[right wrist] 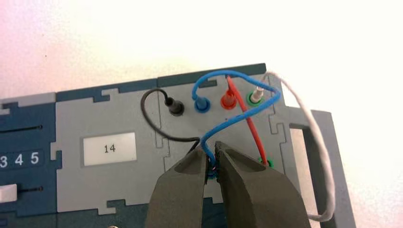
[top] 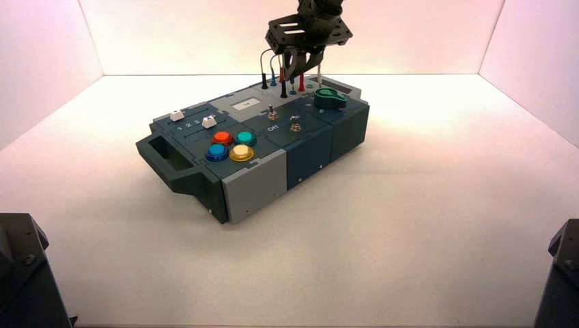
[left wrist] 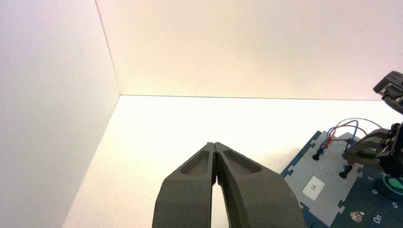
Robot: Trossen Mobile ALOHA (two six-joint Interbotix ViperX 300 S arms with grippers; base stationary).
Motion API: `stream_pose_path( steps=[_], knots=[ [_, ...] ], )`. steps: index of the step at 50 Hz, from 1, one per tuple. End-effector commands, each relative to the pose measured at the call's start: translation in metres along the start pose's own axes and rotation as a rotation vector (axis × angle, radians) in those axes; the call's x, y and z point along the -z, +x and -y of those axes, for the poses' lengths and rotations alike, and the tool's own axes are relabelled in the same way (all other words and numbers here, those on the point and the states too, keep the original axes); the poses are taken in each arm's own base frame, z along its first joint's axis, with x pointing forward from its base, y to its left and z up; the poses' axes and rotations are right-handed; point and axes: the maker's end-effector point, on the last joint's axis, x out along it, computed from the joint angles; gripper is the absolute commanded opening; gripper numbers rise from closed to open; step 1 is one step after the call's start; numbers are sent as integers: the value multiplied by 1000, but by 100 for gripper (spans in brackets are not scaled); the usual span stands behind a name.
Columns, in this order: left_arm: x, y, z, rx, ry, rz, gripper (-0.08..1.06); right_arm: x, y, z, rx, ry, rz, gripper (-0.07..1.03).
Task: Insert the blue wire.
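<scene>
The blue wire (right wrist: 209, 76) arches over the grey panel at the back of the box (top: 252, 181). One blue plug (right wrist: 202, 104) sits in the back row of sockets, between a black plug (right wrist: 174, 105) and a red plug (right wrist: 228, 100). My right gripper (right wrist: 212, 146) is shut on the wire's other blue plug, held upright just above the panel's nearer row. In the high view the right gripper (top: 300, 68) hangs over the box's far edge. My left gripper (left wrist: 216, 145) is shut on nothing, parked off to the box's left.
A red wire (right wrist: 249, 123) crosses the blue one towards a green socket (right wrist: 267, 163). A black wire (right wrist: 149, 118) and a white wire (right wrist: 323, 156) loop close by. A small display reads 14 (right wrist: 109, 148). A green knob (top: 330, 98) and coloured buttons (top: 231, 145) sit on the box top.
</scene>
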Motion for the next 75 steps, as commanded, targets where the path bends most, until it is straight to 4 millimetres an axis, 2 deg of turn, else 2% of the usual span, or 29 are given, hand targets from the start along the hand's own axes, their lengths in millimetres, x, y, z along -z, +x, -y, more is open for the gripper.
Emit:
stream_pose_path(
  steps=[1, 54, 75],
  knots=[
    [-17, -2, -3, -13, 0, 42, -3, -19, -10, 0, 0, -1, 49, -2],
    [-18, -2, -3, -13, 3, 45, -3, 0, 0, 0, -3, 9, 4, -2],
    [-19, -2, -3, -15, 3, 49, -3, 22, 6, -7, -14, 16, -46, -2]
  ],
)
